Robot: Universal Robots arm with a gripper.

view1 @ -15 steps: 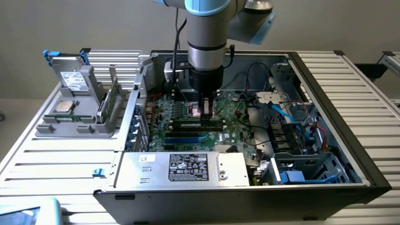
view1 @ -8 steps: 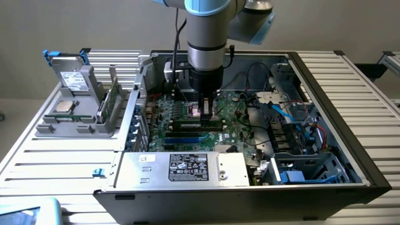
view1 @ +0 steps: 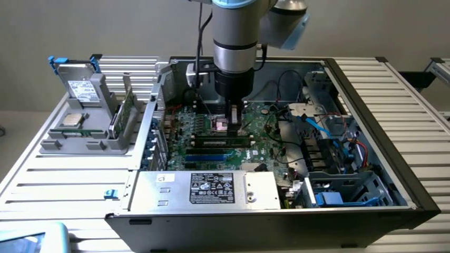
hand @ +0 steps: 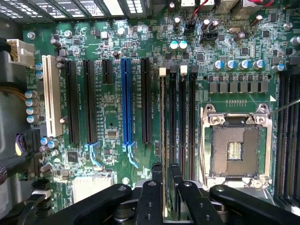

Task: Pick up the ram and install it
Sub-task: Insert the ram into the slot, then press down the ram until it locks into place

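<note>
Looking at the exterior view first, I see the arm reaching straight down into the open computer case [view1: 246, 229], which stands on the slatted surface [view1: 63, 174]. The tool [view1: 236, 133] hangs low over the motherboard [view1: 264, 118], right at the row of memory slots. The ram [view1: 223, 141] lies along one of those slots, a dark strip with green showing, just under the tool's tip. From this side I cannot tell how far apart the tool's jaws stand. Well apart on the exterior view's left, a grey holder [view1: 84, 142] carries a second green board [view1: 126, 113] standing upright, a square silver processor [view1: 72, 119] and a metal drive [view1: 83, 89].

In the wrist view, the ram [hand: 162, 117] appears edge-on as a thin pale line seated in the memory slot that lies nearest the long black expansion slots and the blue slot [hand: 125, 101]. Three black memory slots beside it separate it from the processor socket [hand: 236, 150]. The tool [hand: 165, 168] sits over one end of the ram, its fingers [hand: 157, 171] set a narrow gap apart, a little wider than the ram's edge. I cannot tell whether either pad touches it.
</note>
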